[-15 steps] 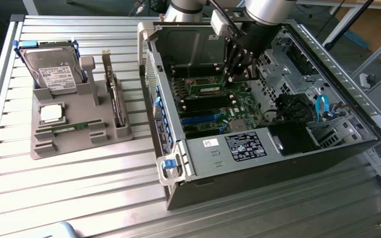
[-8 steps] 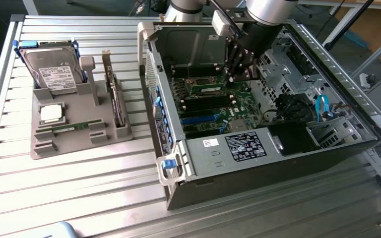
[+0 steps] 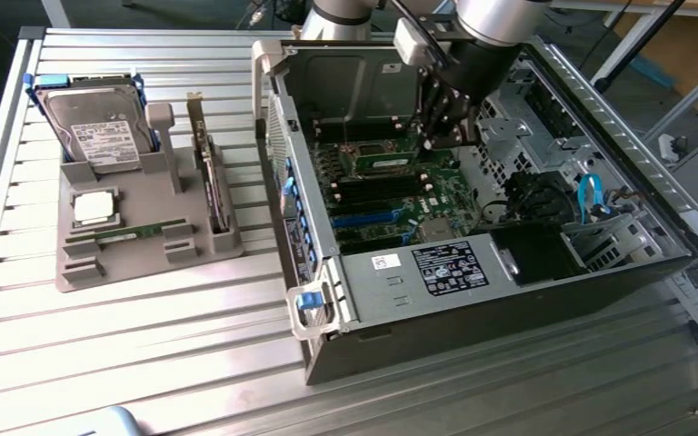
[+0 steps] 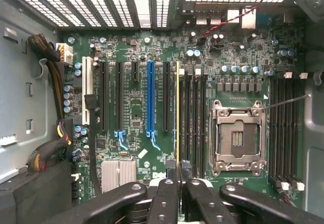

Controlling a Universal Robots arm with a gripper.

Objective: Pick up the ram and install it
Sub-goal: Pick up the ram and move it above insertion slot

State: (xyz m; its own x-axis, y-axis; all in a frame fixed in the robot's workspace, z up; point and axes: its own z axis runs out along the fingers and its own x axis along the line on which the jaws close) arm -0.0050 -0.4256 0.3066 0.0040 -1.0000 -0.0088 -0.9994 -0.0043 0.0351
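Between the fingertips of your end effector (image 4: 176, 171) sits the ram (image 4: 177, 113). The fingers are drawn in narrow and pinch it at its upper edge. You see it edge-on as one thin yellow-green line running away from the fingers.

Directly beneath it lies the motherboard (image 4: 136, 113). The stick hangs beside the nearer bank of black memory slots (image 4: 194, 118), though I cannot tell whether it has touched one yet.

Treat the stick as light, stiff and brittle. It will not flex to forgive a tilt, and its chips and contact edge are the fragile parts. The long bare top edge, near the middle, is the place to hold it, though you now hold it near one end. The smooth board could slip if pushed off-square.

Just beyond the slots is one open processor socket (image 4: 237, 139), with a second slot bank on its far side. To the other side of the stick stands one blue slot (image 4: 150, 97).

Outside the computer case (image 3: 471, 309), well apart from you on the table (image 3: 143, 354), one grey tray (image 3: 143, 263) carries one hard drive (image 3: 101, 132), one processor chip (image 3: 94, 207), one upright expansion card (image 3: 207, 173) and what looks like one more green stick (image 3: 124, 234).
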